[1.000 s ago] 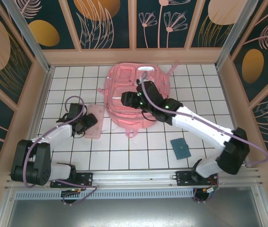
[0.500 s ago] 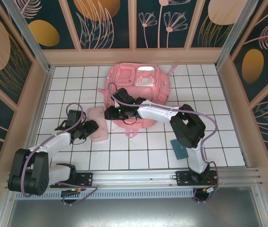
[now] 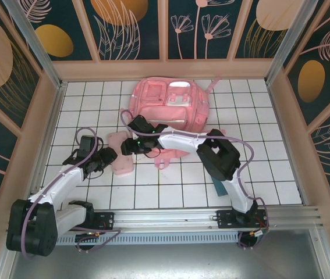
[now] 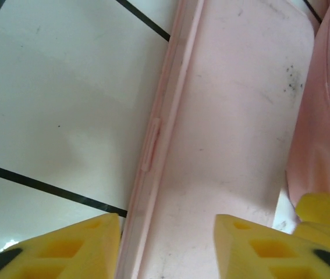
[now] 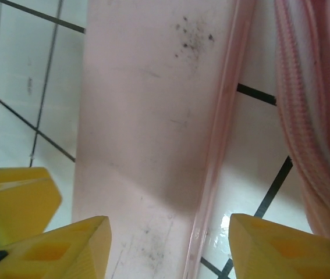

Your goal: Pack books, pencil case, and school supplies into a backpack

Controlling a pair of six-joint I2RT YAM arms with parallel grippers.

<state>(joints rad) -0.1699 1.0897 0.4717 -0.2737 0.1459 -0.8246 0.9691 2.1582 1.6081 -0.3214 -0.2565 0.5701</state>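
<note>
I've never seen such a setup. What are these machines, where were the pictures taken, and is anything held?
Two robot arms stand bolted to a white tiled table. One picture looks down from above; the other two come from cameras on the wrists, showing each arm's own yellow fingers. On the table lie a pink backpack, a flat pink pencil case and a small teal card. The left pincer seems to have closed on the pencil case; the right pincer still stands open at it.

The backpack (image 3: 170, 104) lies toward the tiled table's (image 3: 258, 116) far edge. A pencil case (image 3: 124, 165) lies just beside it, a teal booklet (image 3: 217, 188) near-right.
</note>
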